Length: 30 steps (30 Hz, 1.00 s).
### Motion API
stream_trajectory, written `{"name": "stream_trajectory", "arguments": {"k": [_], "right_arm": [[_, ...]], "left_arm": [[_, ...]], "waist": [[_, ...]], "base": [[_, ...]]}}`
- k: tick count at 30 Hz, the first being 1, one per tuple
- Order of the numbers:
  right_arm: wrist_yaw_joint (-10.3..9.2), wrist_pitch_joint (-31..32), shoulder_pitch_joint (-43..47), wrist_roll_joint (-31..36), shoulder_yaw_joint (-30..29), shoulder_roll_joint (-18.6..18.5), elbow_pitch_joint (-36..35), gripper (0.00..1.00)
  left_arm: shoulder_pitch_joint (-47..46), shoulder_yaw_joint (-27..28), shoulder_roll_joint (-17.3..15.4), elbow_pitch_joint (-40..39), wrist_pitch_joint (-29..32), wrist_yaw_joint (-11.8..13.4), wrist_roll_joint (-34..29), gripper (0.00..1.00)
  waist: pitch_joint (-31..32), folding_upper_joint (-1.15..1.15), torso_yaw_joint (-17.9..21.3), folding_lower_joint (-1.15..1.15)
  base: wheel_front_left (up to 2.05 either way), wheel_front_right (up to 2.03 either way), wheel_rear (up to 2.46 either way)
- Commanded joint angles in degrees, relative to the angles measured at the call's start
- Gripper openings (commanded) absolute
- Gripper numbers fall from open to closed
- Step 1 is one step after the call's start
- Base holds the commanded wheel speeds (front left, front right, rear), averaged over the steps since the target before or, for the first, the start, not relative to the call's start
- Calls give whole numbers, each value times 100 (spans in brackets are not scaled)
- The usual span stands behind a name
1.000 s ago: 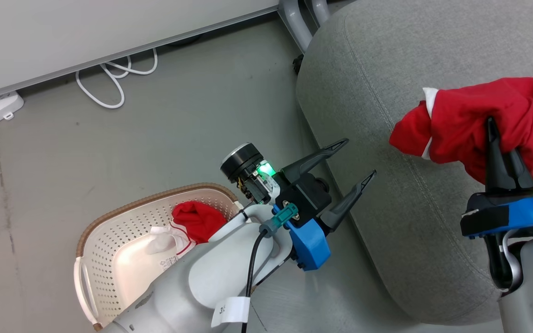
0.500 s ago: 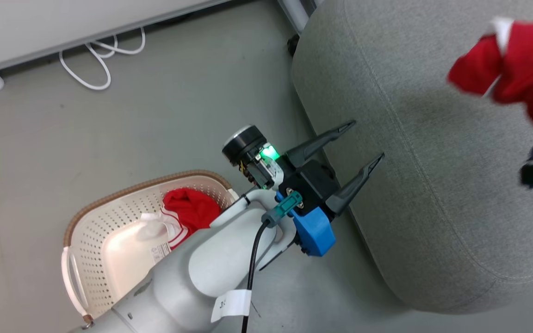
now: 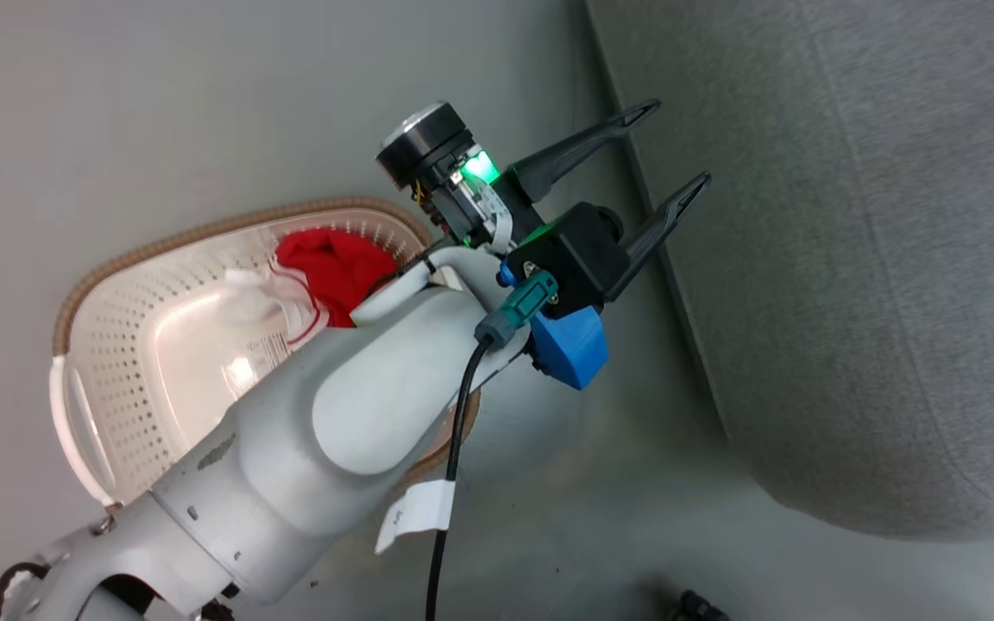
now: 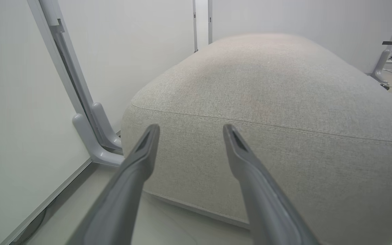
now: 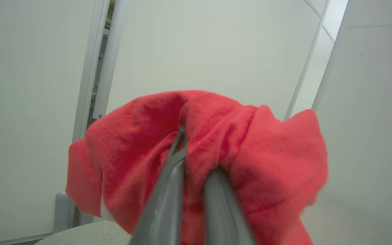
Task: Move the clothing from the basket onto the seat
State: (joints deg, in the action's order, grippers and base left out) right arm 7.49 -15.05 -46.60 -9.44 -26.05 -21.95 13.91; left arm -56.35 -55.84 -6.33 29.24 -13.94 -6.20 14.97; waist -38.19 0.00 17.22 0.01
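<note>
Right fingers clenched on a bunched white-trimmed red garment, held up in the air, likely to clear the seat. Left fingers spread and empty, moving between the seat at 3 o'clock and the basket at 8. A crumpled red-and-white piece lies in the basket.

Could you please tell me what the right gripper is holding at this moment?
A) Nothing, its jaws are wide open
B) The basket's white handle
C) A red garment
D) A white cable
C: in the right wrist view, the right gripper has its jaws closed on a bunched red garment.
</note>
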Motion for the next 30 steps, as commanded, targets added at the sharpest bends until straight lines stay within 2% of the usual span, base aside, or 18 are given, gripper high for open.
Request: {"name": "stream_trajectory", "arguments": {"k": [1, 8, 16, 27, 28, 29, 30], "right_arm": [[1, -19, -142, -16, -89, -73, 123, 0], [1, -21, -348, 142, -202, -158, 995, 0], [1, -20, -401, 112, -115, 93, 1829, 0], [1, -20, -93, -87, 109, 292, 2331, 0], [1, -20, -67, -106, 109, 293, 2323, 32], [1, -20, -27, -128, 116, 299, 2321, 100], [1, -20, 3, -144, 111, 296, 2261, 100]], "left_arm": [[-168, 1, -28, -66, 22, -20, -59, 100], [-403, -47, -142, -267, 115, 19, -139, 100], [-443, -32, -343, -465, 244, 90, -139, 100], [-384, -78, -424, -566, 312, 150, -52, 100], [-376, -82, -427, -565, 307, 157, -42, 100], [-366, -90, -425, -558, 288, 158, -37, 100], [-351, -98, -411, -549, 267, 158, -40, 100]], "waist": [[-457, 0, -117, -1], [-932, 0, -209, -1], [-1212, 0, -158, -1], [-1153, 0, -102, -1], [-1125, 0, -93, -1], [-1086, 0, -86, -1], [-1041, 0, -83, -1]], "base": [[0, 0, 0], [0, 0, 0], [0, 0, 0], [0, 0, 0], [0, 0, 0], [0, 0, 0], [0, 0, 0]]}}
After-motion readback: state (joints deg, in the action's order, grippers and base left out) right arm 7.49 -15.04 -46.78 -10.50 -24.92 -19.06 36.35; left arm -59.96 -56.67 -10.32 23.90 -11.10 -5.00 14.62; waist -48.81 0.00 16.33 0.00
